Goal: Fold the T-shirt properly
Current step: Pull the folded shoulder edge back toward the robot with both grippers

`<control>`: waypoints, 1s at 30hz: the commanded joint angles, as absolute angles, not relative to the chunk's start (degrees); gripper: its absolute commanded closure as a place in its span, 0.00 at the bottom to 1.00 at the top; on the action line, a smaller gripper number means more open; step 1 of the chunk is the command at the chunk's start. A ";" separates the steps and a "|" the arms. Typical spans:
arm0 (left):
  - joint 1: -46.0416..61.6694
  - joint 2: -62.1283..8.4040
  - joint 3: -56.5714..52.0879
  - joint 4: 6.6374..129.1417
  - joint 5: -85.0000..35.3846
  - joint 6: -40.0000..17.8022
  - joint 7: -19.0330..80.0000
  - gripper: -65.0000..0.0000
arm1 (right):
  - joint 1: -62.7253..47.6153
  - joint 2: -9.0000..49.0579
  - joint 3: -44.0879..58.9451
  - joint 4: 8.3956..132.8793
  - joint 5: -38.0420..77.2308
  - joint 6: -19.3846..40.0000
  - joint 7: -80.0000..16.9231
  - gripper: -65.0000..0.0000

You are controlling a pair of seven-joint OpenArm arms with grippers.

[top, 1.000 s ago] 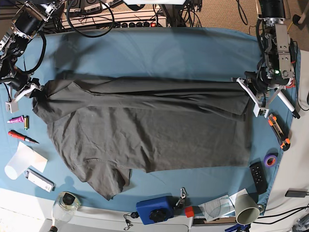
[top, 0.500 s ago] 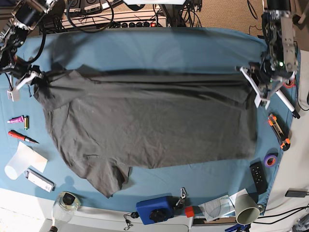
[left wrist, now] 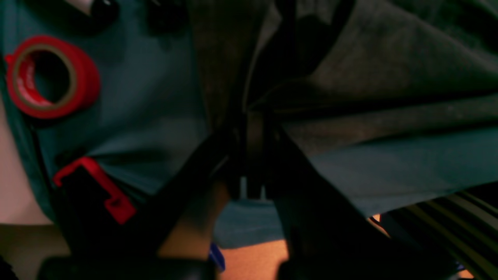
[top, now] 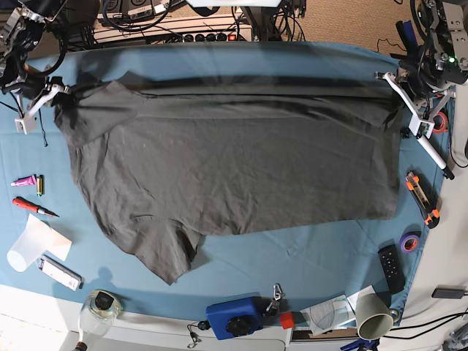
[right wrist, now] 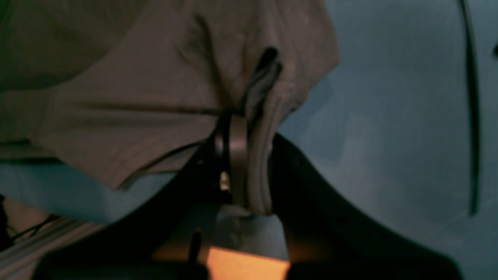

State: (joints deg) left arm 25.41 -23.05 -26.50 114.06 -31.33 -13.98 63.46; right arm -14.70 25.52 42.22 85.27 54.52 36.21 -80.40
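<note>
Over the blue tablecloth (top: 241,62), wrist views alone show both claws clenched on the T-shirt (top: 234,161)

I've drawn both grippers, left (top: 401,99) and right (top: 57,93), toward the table's far edge, dragging the T-shirt (top: 234,164) along, its upper fold stretched taut.

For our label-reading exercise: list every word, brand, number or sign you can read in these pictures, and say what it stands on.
None can be read.
T-shirt: plain, no print showing.
Red tape roll: inner markings blurred.
Papers at the near edge: print too small.
</note>
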 commanded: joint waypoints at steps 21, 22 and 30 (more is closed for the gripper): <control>29.23 -24.14 -27.24 114.93 -28.60 -13.61 64.95 1.00 | -20.16 27.16 42.87 86.30 56.10 36.18 -80.00 1.00; 29.26 -24.14 -27.24 114.93 -28.27 -13.61 64.95 1.00 | -20.16 27.14 42.87 86.30 56.10 36.18 -80.00 1.00; 29.67 -24.12 -27.24 114.93 -27.68 -13.39 63.05 1.00 | -20.14 27.16 43.72 86.30 56.10 36.18 -80.00 1.00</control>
